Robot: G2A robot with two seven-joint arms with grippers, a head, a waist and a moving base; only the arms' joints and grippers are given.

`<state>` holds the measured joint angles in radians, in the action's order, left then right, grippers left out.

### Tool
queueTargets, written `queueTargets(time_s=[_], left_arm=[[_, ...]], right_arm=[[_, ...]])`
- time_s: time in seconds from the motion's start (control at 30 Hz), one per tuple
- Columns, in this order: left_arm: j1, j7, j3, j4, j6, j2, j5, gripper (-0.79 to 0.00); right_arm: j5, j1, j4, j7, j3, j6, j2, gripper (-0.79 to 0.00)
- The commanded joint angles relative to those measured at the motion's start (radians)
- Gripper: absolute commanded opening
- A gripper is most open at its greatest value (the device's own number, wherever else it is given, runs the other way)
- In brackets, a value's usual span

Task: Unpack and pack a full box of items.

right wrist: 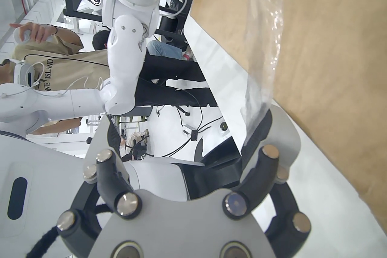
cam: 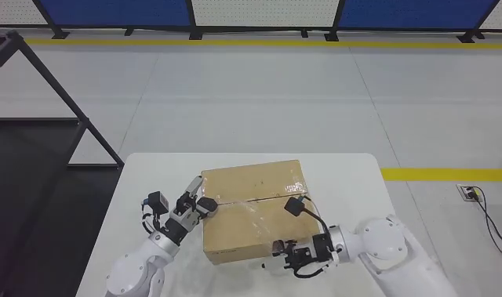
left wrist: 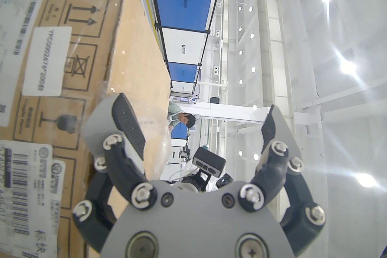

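A closed brown cardboard box [cam: 251,199] stands in the middle of the white table [cam: 157,187], the clear tape peeled off much of its top seam. My left gripper [cam: 202,204] is at the box's left side by the top edge. In the left wrist view this gripper [left wrist: 196,108] is open, with one finger pad [left wrist: 127,123] against the labelled box wall [left wrist: 139,53]. My right gripper [cam: 281,259] is low at the box's front wall. It is open [right wrist: 187,117], one finger beside the box [right wrist: 326,29] where a loose strip of tape [right wrist: 266,29] hangs down.
A black metal frame [cam: 55,117] stands left of the table. The table has bare room to the left [cam: 133,211] and right [cam: 353,187] of the box. Blue and white partition panels [cam: 267,3] line the far side of the floor.
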<state>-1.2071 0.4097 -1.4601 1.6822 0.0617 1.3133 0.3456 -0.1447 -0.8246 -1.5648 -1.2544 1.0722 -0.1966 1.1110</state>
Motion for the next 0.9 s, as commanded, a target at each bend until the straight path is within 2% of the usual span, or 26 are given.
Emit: queueTargets(time_s=[0.0,0.33,0.57,0.87], left_arm=[[-0.002,0.0,-0.001,0.003,-0.001,-0.001,-0.001,0.0],[-0.016,0.001,-0.015,0.008,-0.009,-0.006,0.008,0.0],[-0.022,-0.001,-0.016,0.009,-0.015,-0.009,0.014,0.0],[-0.02,-0.005,-0.008,0.002,-0.018,-0.011,0.012,0.0]], right_arm=[[-0.021,0.002,0.0,0.012,0.002,-0.006,0.001,0.0],[-0.13,0.038,0.03,-0.017,-0.026,-0.014,0.009,0.0],[-0.306,0.066,0.085,-0.07,-0.028,-0.048,0.018,0.0],[-0.435,0.102,0.149,-0.064,-0.042,-0.048,0.033,0.0]])
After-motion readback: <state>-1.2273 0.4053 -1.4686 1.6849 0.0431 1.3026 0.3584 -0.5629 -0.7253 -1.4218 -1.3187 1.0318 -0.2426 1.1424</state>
